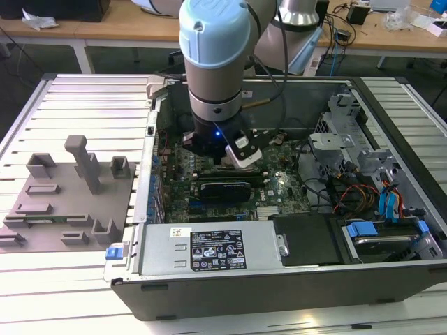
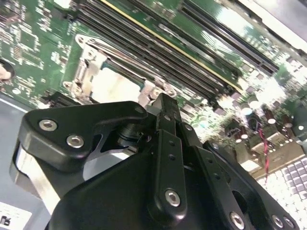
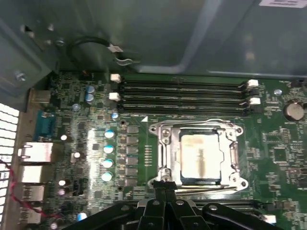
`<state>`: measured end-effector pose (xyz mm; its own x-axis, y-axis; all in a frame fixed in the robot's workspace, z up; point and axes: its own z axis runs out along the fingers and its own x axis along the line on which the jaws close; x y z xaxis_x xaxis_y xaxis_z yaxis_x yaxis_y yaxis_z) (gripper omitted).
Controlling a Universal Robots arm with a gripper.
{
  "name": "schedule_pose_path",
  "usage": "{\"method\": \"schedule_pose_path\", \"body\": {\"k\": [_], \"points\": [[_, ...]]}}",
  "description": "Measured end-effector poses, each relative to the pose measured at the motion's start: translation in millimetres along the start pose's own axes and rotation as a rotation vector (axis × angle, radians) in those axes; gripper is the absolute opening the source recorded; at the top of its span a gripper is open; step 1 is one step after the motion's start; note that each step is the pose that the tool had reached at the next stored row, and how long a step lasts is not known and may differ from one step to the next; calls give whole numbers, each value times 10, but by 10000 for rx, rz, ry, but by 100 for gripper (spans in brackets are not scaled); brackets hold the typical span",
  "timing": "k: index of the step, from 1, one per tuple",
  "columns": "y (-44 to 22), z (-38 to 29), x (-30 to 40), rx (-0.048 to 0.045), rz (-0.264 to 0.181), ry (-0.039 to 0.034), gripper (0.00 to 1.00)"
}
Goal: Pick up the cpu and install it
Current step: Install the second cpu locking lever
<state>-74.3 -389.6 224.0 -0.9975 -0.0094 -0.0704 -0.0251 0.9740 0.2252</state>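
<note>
Exterior view looks down at an angle from in front of the open computer case (image 1: 209,279), arm (image 1: 213,63) at upper centre. Both wrist views look past the gripper linkage, close to the motherboard (image 3: 86,120), sharing the socket (image 3: 199,155) and memory slots (image 2: 158,43).

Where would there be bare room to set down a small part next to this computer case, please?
The ribbed table is bare behind the grey fixture plate and along the front edge below it. Inside the computer case it is crowded: the gripper hangs over the motherboard, with cables and drive cages at the exterior view's right.
</note>
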Motion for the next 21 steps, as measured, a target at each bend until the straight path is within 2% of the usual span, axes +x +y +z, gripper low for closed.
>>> {"method": "schedule_pose_path", "body": {"k": [6, 7, 8, 10, 14, 17, 18, 19, 20, 21], "points": [[-3, 12, -174, 3, 5, 18, 11], [4, 16, -209, 40, 6, 22, 11], [14, 19, -222, 81, 4, 24, 11], [60, 33, -254, 241, -1, 30, 11], [131, 52, -290, 475, -11, 36, 11], [173, 63, -325, 596, -9, 39, 11], [194, 69, -331, 611, -9, 39, 11], [216, 63, -340, 626, -9, 38, 11], [247, 13, -351, 672, -5, 37, 11], [340, -53, -359, 786, 44, 31, 11]]}}
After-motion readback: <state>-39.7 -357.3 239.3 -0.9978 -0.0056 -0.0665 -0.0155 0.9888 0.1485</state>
